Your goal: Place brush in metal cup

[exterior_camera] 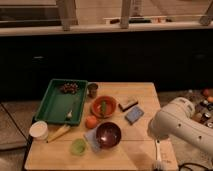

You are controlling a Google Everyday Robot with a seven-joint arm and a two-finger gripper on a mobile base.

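The brush (158, 154) has a white handle and a dark head. It stands near the table's front right corner, just below the end of my white arm (175, 122). My gripper (156, 139) is at that arm's lower left end, right above the brush handle and mostly hidden by the arm. I cannot tell whether it holds the brush. The metal cup (92, 90) is small and grey. It stands upright at the back of the table beside the green tray (56, 105), far to the left of the gripper.
Between the gripper and the cup are an orange bowl (104, 106), a dark red bowl (108, 134), a dark block with a tan top (128, 103) and a blue sponge (134, 115). An orange fruit (91, 121), a green cup (78, 146) and a white cup (39, 130) stand to the left.
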